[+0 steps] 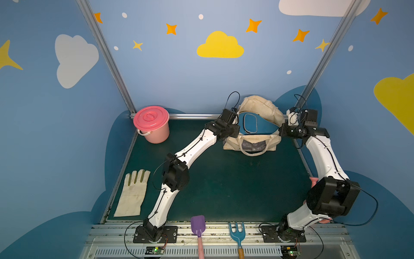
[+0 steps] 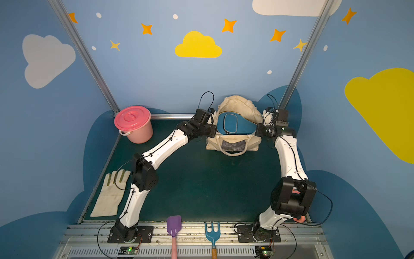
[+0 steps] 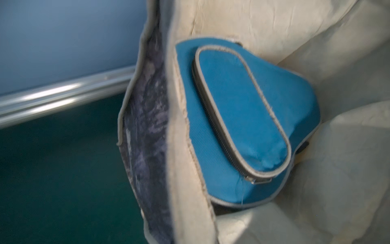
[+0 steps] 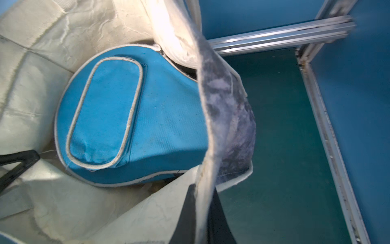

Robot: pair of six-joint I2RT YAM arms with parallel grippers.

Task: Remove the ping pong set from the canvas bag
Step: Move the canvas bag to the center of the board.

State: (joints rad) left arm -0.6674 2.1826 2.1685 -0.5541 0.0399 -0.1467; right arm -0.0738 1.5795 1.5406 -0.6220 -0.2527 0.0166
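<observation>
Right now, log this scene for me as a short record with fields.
canvas bag: upright at the far edge of the table, mouth spread open
blue paddle cover: inside the bag, lying flat, pocket side up
left gripper: shut, apparently on the bag's side rim
right gripper: shut on the opposite rim
on the table: pink lidded bucket, cream glove
front rail: purple shovel, blue hand rake
task state: cover not yet out

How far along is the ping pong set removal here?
Done: nothing visibly out yet. In hand: the left hand and right hand are each shut on a side rim of the canvas bag. Left: the blue paddle cover lies inside, to be lifted out.
</observation>
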